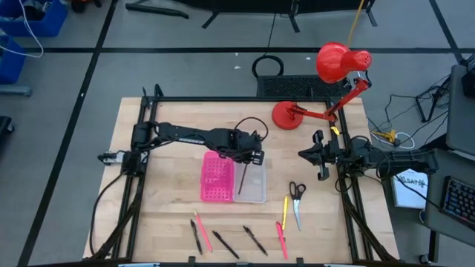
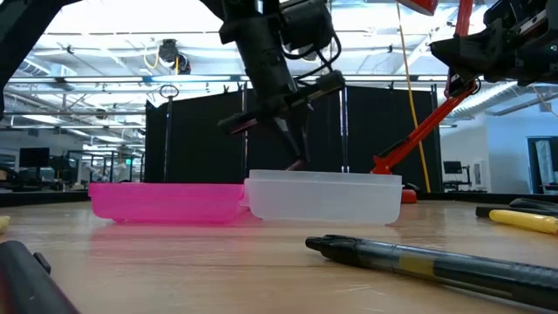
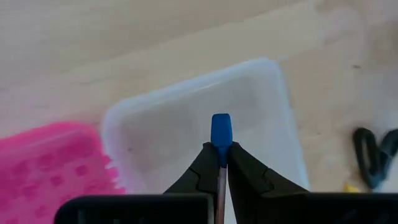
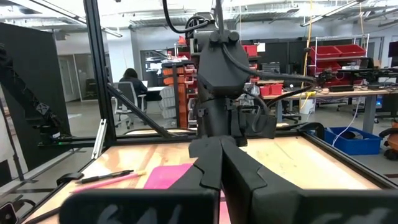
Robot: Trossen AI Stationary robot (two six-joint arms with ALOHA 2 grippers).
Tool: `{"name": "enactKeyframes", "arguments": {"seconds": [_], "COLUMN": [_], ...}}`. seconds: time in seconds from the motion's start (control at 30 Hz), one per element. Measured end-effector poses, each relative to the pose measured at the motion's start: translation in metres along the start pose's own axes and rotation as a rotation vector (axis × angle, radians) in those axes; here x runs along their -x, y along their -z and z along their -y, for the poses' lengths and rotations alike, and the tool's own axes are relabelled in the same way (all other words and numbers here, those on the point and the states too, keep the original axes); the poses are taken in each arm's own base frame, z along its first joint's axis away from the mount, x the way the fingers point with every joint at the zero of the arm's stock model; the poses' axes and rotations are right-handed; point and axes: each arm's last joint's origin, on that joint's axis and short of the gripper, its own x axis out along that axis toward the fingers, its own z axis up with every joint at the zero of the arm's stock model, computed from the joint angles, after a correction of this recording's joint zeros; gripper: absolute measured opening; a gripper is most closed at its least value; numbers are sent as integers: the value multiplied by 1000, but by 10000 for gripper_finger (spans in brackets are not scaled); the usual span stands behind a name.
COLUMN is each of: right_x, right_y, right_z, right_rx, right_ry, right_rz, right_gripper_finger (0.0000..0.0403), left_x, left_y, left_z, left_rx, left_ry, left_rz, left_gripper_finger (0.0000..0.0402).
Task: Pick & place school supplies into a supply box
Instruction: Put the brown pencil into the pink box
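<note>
Left pincer (image 3: 221, 163) clamped on blue-capped pen (image 3: 221, 134), over clear box (image 3: 267, 112)

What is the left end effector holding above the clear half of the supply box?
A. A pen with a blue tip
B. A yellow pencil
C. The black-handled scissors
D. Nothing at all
A: in the left wrist view, the left end effector is shut on a blue-tipped pen, directly over the clear half of the supply box; the scissors lie on the table.
</note>
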Motion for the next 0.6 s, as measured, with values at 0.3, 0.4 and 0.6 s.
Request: {"name": "enactKeyframes", "arguments": {"seconds": [0.3,0.4,0.6], "right_x": [0,0,0], "right_y": [0,0,2], "right_z": [0,0,0], "right_rx": [0,0,-4], "right_ry": [0,0,-1], "right_rz": [-1,0,-18], "right_gripper_finger": [0,0,0], "left_x": [-7,-15,-38], "left_y": [13,20,33], "left_z": [-4,-3,-5], "left_rx": [104,139,205], "left_ry": [-96,-112,-154], "left_rz": [35,35,3], "left_gripper_finger": [21,21,21]}}
